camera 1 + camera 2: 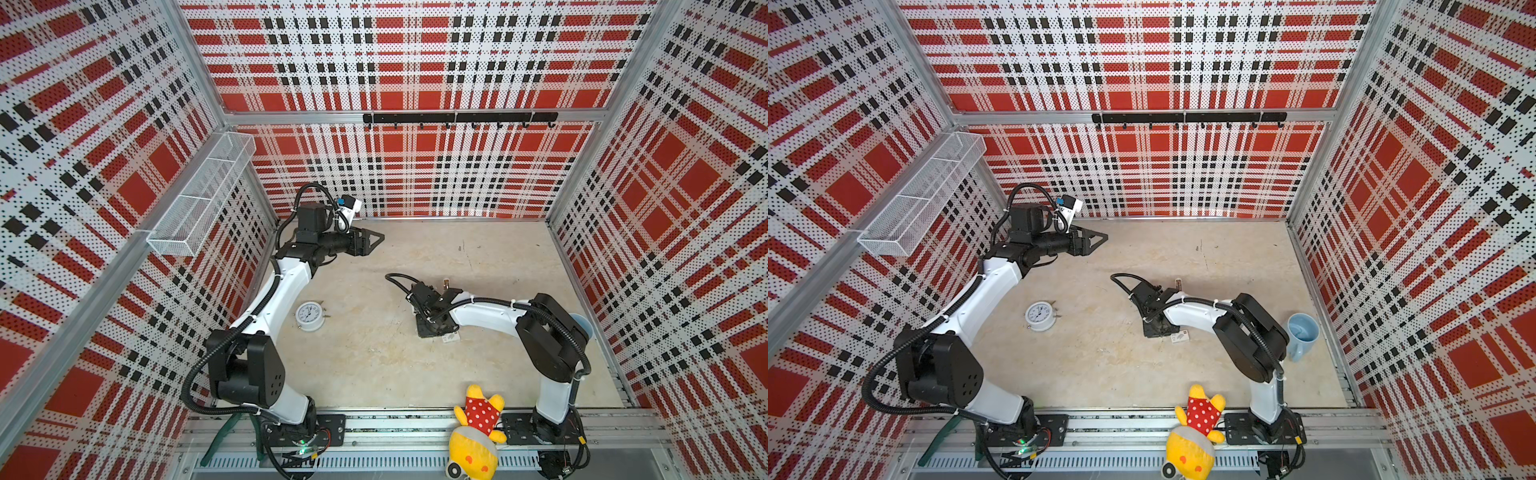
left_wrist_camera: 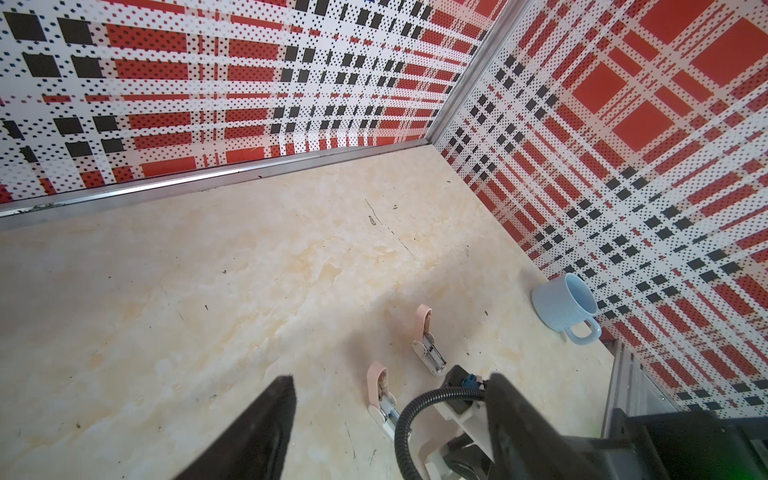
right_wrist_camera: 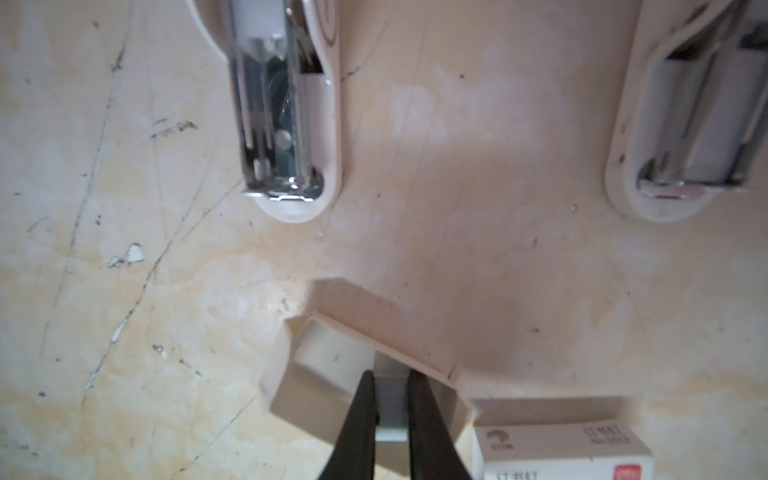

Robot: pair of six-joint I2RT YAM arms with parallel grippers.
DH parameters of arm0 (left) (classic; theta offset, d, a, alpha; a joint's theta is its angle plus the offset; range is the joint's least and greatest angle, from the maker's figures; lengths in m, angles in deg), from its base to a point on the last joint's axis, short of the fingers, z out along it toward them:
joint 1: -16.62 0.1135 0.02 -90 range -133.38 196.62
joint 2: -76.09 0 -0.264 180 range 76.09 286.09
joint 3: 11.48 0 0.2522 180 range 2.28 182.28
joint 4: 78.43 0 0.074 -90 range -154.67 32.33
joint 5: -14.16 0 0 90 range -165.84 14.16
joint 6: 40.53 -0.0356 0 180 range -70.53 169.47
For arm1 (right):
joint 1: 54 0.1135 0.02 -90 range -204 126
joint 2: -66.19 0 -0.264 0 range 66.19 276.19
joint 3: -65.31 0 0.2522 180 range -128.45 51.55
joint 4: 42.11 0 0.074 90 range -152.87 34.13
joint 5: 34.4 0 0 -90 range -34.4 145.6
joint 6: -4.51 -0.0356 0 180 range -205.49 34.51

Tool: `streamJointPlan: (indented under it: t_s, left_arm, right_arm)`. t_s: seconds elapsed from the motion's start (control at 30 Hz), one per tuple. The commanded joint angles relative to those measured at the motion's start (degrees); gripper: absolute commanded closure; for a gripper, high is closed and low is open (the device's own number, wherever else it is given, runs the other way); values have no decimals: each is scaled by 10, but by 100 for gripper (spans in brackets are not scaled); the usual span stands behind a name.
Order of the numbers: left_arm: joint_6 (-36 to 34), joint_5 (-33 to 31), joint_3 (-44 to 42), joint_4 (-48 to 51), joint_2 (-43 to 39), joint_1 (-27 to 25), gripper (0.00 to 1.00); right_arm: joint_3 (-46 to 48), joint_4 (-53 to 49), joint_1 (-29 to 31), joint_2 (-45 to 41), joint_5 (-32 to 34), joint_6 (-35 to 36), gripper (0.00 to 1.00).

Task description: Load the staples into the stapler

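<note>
In the right wrist view two pink staplers lie opened flat, one with its metal channel bare, the other at the frame's edge. Below them sits the small open card tray. My right gripper reaches into it, shut on a grey strip of staples that stands between its fingers. The white box sleeve lies beside the tray. In both top views the right wrist hides the grip. My left gripper hangs open and empty, high near the back left, well apart from the staplers.
A white alarm clock lies left of centre. A blue mug stands by the right wall. A yellow plush toy hangs over the front rail. A wire basket and a hook rail are fixed to the walls.
</note>
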Motion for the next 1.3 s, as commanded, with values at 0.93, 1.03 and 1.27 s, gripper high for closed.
streamJointPlan:
  t_s: [0.93, 1.03, 1.27]
  left_arm:
    - [8, 3, 22, 17, -19, 20, 25]
    - [9, 4, 19, 15, -21, 20, 25]
    - [8, 4, 13, 15, -22, 21, 25]
  right_arm:
    - [-79, 4, 3, -44, 49, 59, 84]
    - [-86, 22, -8, -40, 45, 63, 84]
    - [-106, 57, -25, -17, 38, 68, 83]
